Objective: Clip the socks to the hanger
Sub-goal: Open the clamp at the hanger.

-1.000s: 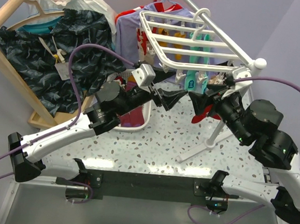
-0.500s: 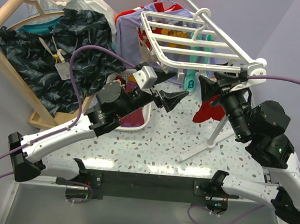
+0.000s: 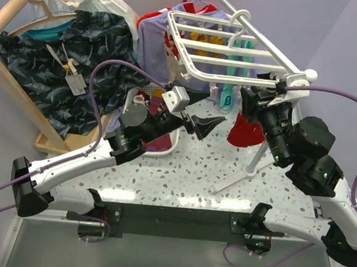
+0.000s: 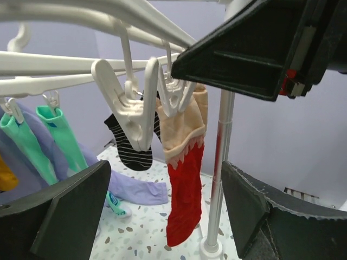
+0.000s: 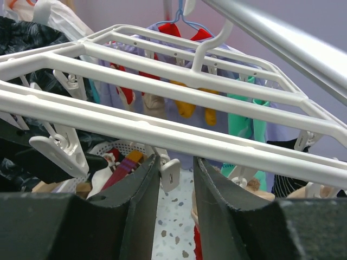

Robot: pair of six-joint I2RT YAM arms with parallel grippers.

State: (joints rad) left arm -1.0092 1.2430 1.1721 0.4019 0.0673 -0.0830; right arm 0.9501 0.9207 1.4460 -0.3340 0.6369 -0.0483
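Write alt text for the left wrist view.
The left gripper, black fingers spread wide, faces a white plastic clip dangling from the white plastic grid hanger. Behind hang a red sock with a peach cuff, a black-and-white striped sock and teal socks.

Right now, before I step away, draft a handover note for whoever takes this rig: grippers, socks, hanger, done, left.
Left gripper: open, empty, facing the red-and-peach sock.
Right gripper: under the hanger, jaws narrow, a white clip in the gap; grip unclear.
Done: the red-and-peach sock, a black striped sock and teal socks hang from the hanger.
Left: maroon fabric, probably socks, sits in the white basket; fetch and clip.
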